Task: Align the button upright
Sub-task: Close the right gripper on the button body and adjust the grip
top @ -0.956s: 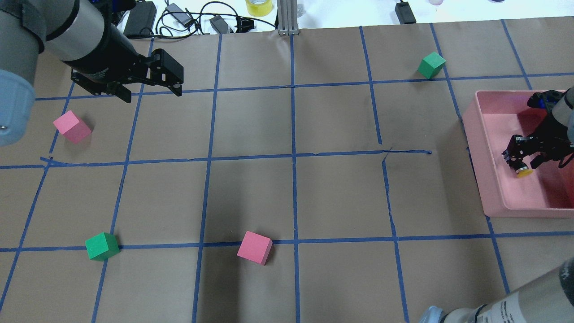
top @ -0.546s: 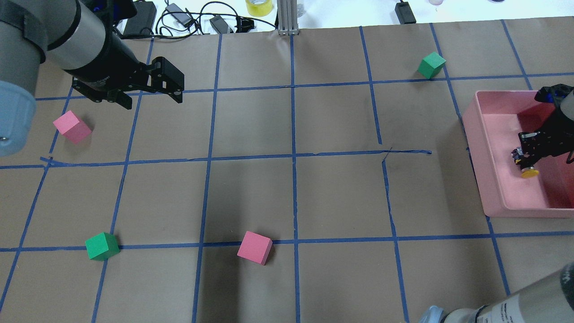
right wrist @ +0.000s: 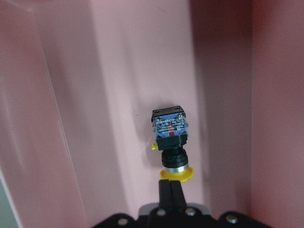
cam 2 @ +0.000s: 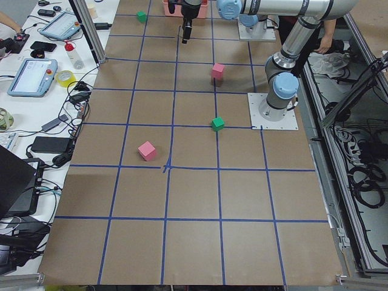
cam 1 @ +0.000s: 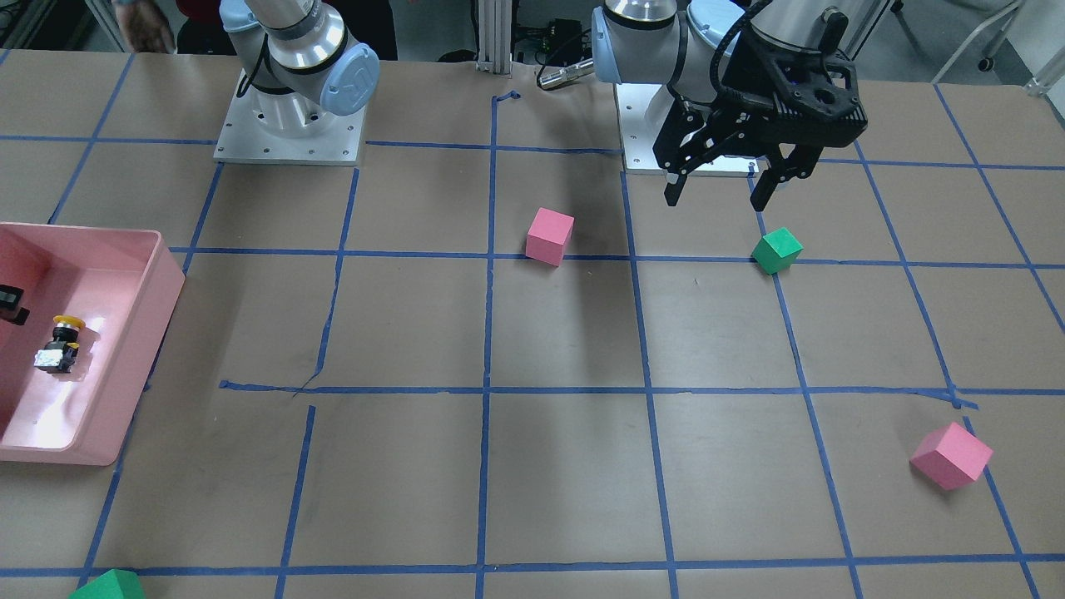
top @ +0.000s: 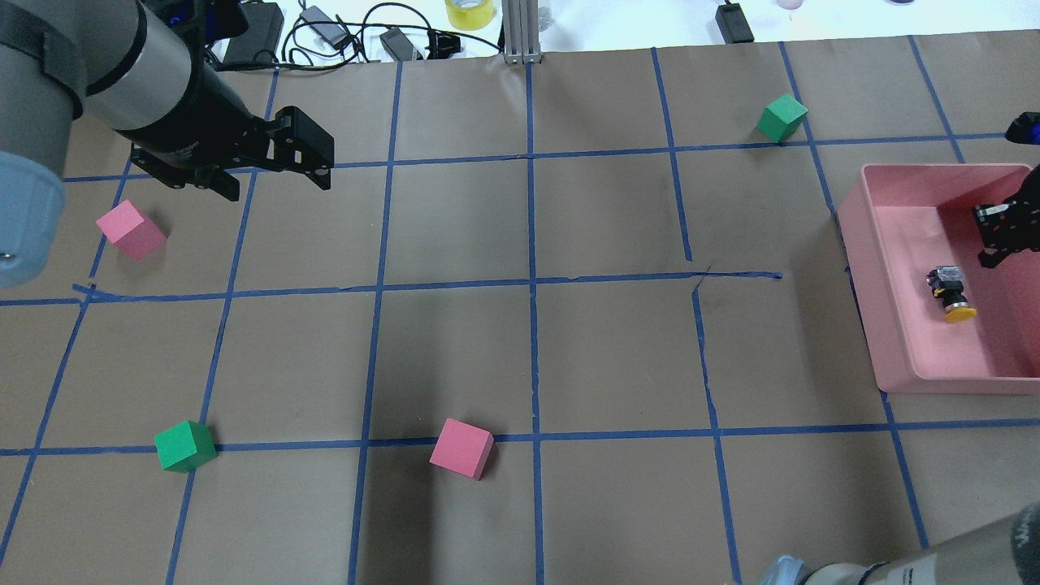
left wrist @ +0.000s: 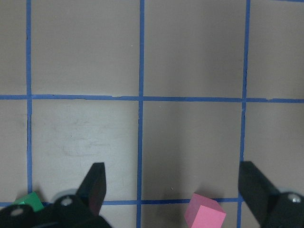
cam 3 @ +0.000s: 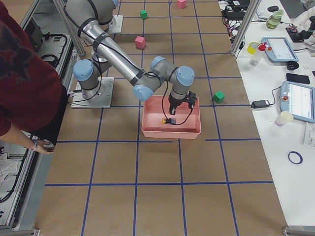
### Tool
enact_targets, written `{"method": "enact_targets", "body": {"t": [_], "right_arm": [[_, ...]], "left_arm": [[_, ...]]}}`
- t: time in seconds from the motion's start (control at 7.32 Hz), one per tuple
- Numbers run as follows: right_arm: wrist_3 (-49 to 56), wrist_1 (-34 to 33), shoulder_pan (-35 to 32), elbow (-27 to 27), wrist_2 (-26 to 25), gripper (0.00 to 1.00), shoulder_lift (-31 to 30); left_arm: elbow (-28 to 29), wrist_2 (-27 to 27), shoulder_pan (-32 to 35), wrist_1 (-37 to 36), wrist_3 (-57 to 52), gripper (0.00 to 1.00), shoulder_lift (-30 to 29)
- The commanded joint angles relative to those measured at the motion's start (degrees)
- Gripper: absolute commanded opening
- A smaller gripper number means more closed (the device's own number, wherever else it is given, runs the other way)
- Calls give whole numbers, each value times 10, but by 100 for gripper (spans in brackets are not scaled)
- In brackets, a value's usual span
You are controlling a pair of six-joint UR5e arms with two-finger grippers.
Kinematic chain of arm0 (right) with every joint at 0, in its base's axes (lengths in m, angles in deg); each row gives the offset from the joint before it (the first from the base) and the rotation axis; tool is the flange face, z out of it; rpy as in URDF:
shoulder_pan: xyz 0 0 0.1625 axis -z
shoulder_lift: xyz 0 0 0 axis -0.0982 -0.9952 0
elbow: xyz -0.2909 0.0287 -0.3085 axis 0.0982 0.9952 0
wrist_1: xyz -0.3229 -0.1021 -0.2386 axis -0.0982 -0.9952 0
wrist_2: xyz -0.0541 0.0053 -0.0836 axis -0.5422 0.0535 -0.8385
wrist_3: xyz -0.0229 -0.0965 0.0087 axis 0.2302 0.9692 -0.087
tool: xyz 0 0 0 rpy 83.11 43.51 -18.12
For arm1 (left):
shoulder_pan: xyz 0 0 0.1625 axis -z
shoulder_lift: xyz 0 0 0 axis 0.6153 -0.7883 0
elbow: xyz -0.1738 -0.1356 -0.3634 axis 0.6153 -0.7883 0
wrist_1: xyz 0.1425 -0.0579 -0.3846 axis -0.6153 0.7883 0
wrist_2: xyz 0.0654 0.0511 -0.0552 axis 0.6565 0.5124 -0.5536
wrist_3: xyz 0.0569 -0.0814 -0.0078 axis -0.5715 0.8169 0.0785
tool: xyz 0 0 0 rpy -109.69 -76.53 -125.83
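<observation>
the right end effector (right wrist: 169, 186), narrow and empty at 6 o'clock of the lying button (right wrist: 171, 142), may nudge its round cap and roll it against the wall of the pink tray (right wrist: 57, 104).

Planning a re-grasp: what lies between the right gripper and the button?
Nothing: only bare floor of the pink tray separates the right gripper from the button, as the overhead view shows.

Robotics lab | tape-gridded table (cam 2: 194, 200) | teach pendants (cam 3: 298, 101) | cables (top: 341, 36)
</observation>
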Motion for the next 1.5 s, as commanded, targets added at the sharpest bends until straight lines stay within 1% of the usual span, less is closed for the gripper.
{"method": "enact_targets", "body": {"t": [0.0,0.14,0.55,0.82,1.37], "right_arm": [[7,21,-1,7,2,81,5],[7,10,-1,-12,1,100,6],[7,2,3,-67,-6,100,9],[9,-38,10,-77,-12,100,35],[9,-40,18,-98,-17,100,42]], "left_arm": [[0,0,0,0,0,100,0],[0,0,0,0,0,100,0],[0,0,0,0,0,100,0],[0,0,0,0,0,100,0],[0,0,0,0,0,100,0]]}}
